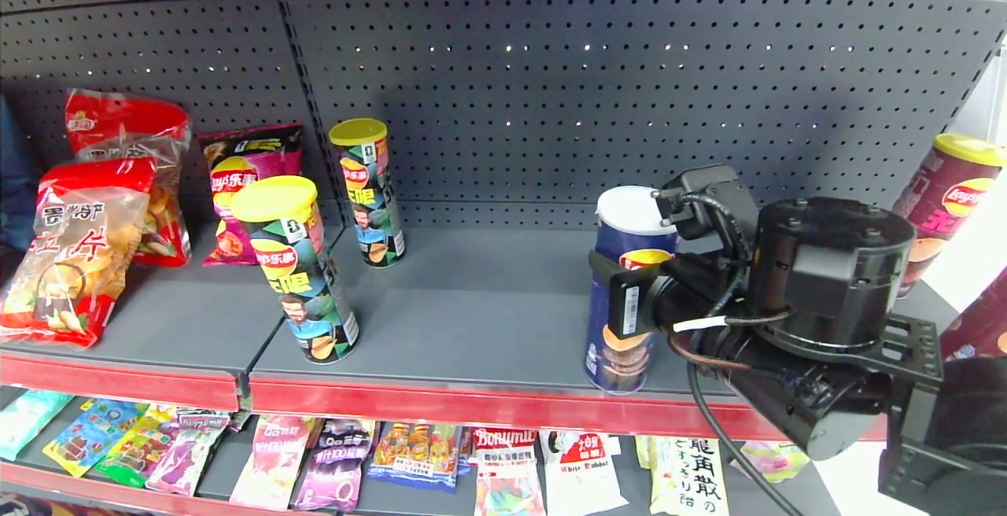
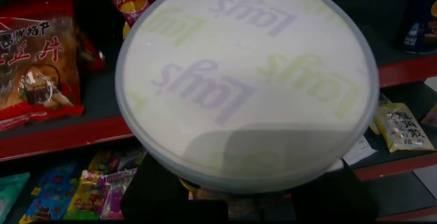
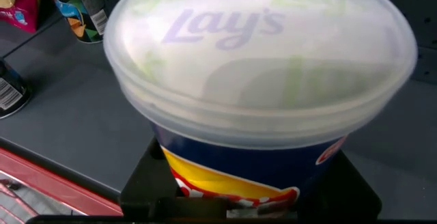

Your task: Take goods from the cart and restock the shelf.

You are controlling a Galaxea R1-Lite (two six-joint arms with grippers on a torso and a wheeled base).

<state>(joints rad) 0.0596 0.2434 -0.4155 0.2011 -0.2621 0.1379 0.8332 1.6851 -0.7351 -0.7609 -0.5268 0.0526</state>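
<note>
Blue can, clenched by right tool, is near shelf edge; careless release could topple it. Left tool clasps another can.

Brand lettering across can lid

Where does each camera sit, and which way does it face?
Head view: on the head, facing forward and down at the shelf; shows the right gripper around the blue can.
Left wrist view: on the left wrist, facing the shelf front over the lid of a second can; left gripper holding it.
Right wrist view: on the right wrist, looking over the blue can's lid at the shelf; right gripper visible.
Shared: head and right wrist views both show the blue can.
</note>
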